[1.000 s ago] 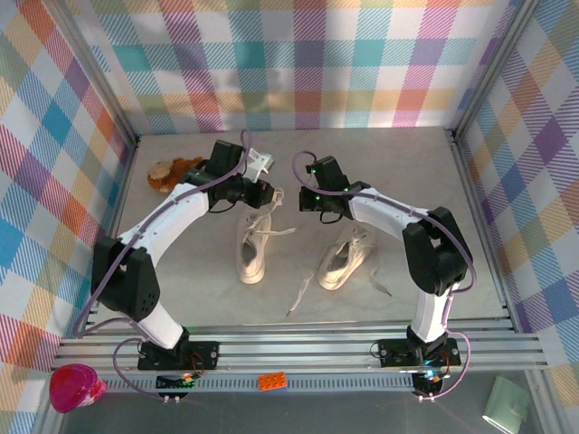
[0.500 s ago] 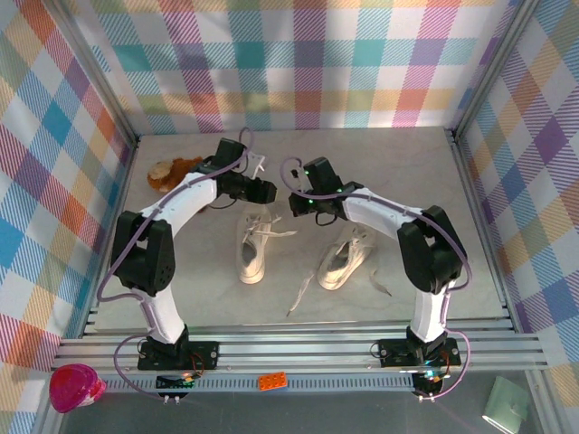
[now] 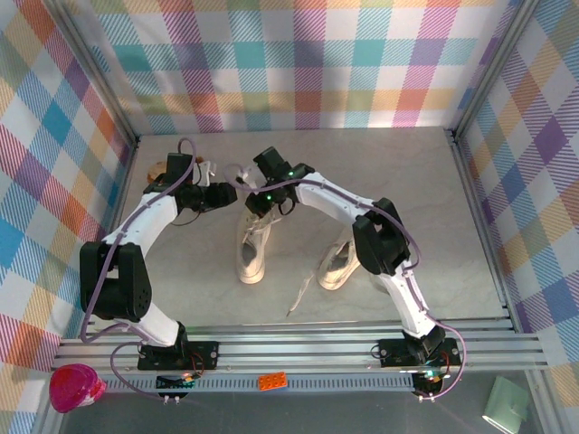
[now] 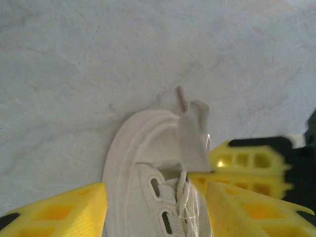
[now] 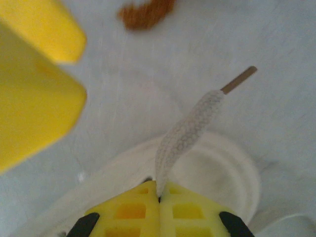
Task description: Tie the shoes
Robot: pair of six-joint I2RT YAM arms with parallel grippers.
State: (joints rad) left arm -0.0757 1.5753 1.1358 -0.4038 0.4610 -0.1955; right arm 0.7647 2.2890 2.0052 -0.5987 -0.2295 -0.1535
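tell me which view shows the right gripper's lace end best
Right wrist: lace end stands up from the shut right gripper, brown tip clear. Left wrist blurs it; top view, too small to tell.

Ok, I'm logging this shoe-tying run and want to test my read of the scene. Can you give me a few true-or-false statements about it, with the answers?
1. The right gripper is shut on a lace. True.
2. The left gripper is clamped on that same lace. False: its jaws stand open, with the end of the left shoe below them.
3. The two shoes are stacked one on the other. False: the left shoe and the right shoe lie side by side, apart, on the table.
4. A brown soft toy lies on the table. True.
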